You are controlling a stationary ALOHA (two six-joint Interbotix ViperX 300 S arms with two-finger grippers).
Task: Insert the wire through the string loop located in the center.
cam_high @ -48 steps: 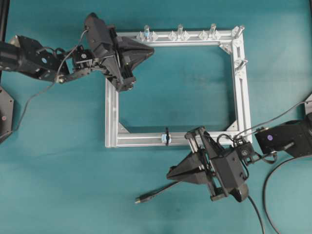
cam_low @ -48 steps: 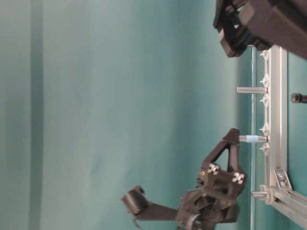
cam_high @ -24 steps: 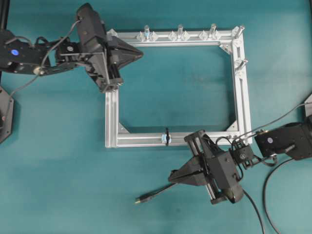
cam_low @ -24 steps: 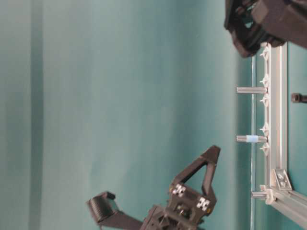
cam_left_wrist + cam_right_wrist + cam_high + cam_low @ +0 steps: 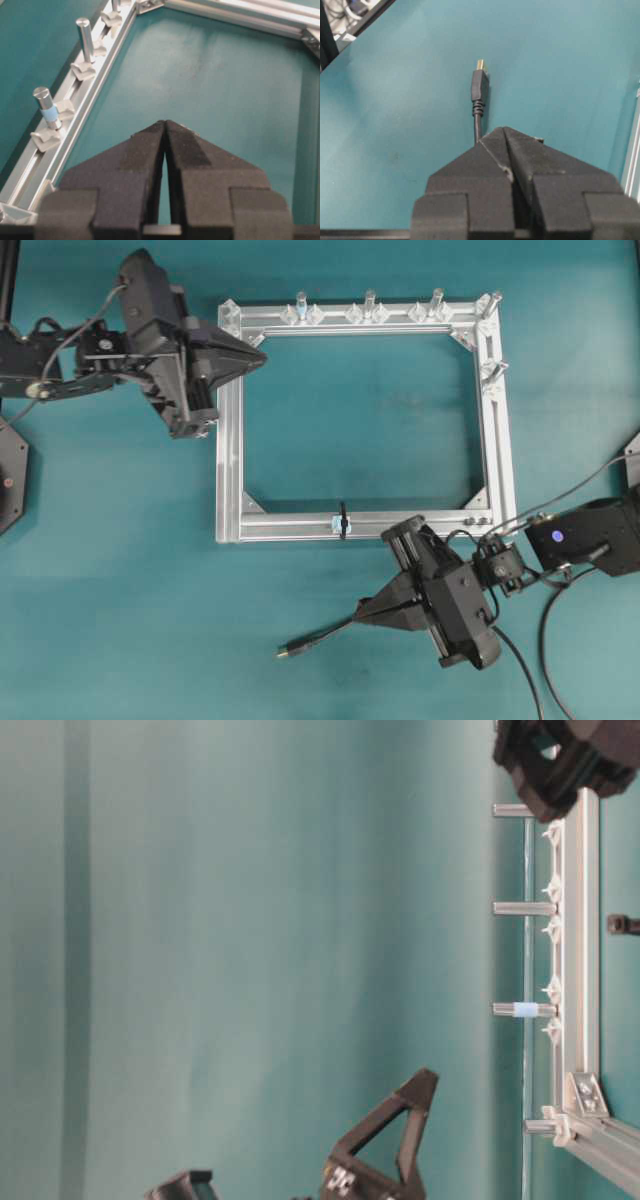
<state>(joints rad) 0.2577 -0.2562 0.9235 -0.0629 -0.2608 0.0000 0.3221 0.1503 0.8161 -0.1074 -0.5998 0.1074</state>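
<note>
My closed right gripper [image 5: 504, 131] hides the wire [image 5: 479, 95] behind its plug; in the table-level view, my arms are cropped at the frame's edges.

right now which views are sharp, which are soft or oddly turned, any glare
Overhead view: sharp, evenly lit, mild shine on the frame. Table-level view: turned sideways, background washed out and blurry. Right wrist view: plug of the wire fairly crisp, right pincer close and soft.
</note>
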